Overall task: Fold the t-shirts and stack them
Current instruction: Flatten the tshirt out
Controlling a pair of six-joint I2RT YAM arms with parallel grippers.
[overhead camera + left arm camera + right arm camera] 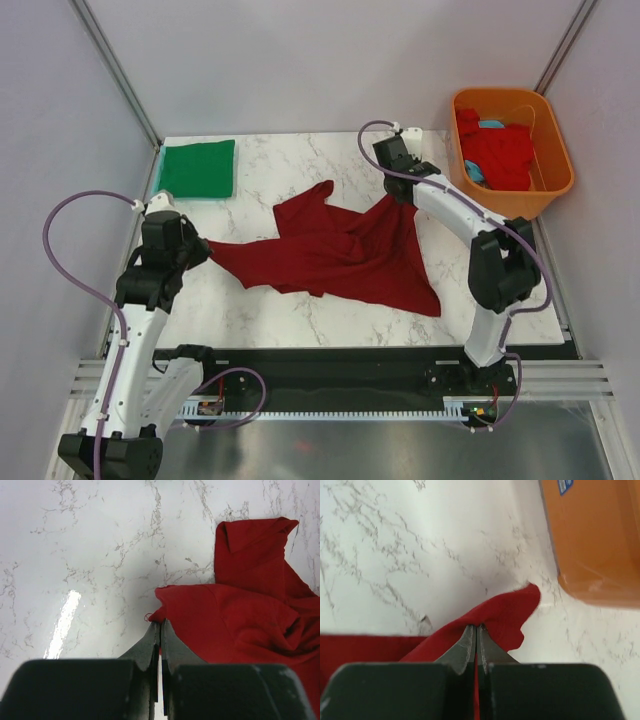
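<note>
The dark red t-shirt [340, 255] lies rumpled and stretched across the middle of the frame on the marble tabletop [280, 170], one sleeve pointing towards the top. Its left corner is pulled out to the left pincer [205, 250], whose fingers are pressed together on the cloth edge. Its upper right corner is nipped by the right pincer [405, 195] (a thin line of red shows between the closed tips in the right wrist view). A folded green t-shirt [197, 168] sits flat in the tabletop's upper left corner, well apart. At the upper right, an orange tub [512, 195] holds a brighter red t-shirt [500, 150] and a light blue garment [490, 125].
</note>
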